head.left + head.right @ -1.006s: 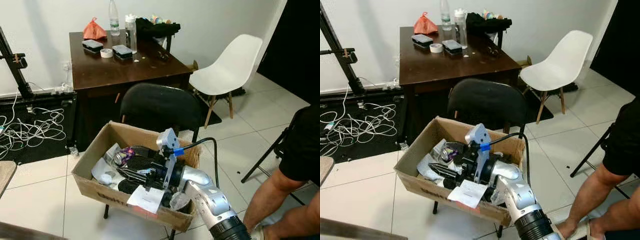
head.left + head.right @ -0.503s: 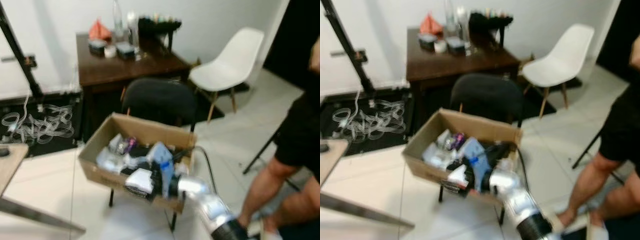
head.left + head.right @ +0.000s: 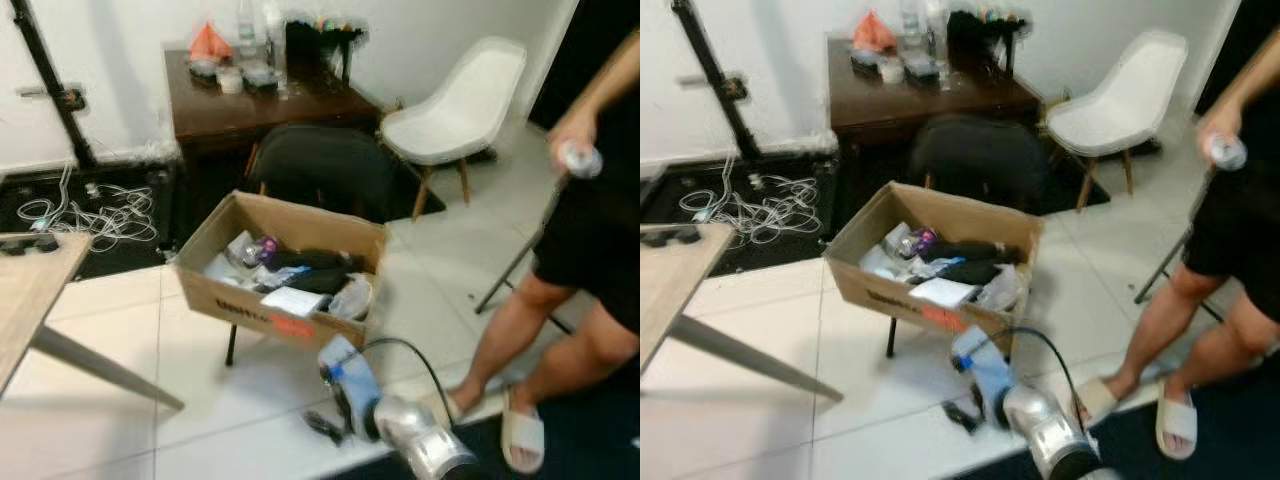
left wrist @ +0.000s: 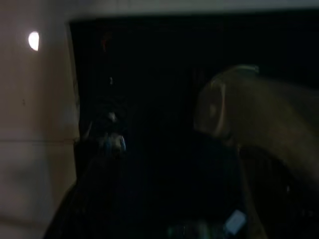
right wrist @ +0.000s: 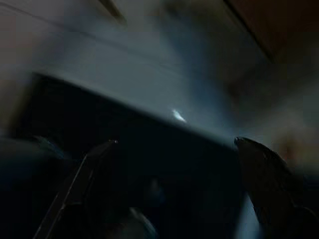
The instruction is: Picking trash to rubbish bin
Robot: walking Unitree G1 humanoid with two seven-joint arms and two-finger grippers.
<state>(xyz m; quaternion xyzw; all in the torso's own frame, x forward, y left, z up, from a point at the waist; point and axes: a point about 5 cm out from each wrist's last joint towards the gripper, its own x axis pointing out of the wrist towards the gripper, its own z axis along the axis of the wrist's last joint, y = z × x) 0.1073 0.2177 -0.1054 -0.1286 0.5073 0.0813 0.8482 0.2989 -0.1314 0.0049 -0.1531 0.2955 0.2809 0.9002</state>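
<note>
You are looking at a room in a home used as a makeshift work space: white floor tiles [image 3: 110,330], a dark wooden worktop [image 3: 265,95] against the white wall, cluttered with bottles and bags. A white chair [image 3: 455,115] stands beside that worktop, loose cables [image 3: 95,215] lie on its other side, and a person in sandals [image 3: 560,300] stands near the chair.

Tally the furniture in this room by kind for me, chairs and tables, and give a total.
Chairs: 3, a black padded chair behind the cardboard box, a white moulded plastic chair and a black folding chair partly hidden behind the person.
Tables: 2, a dark brown wooden table by the wall and a light wooden table.
Total: 5
</note>
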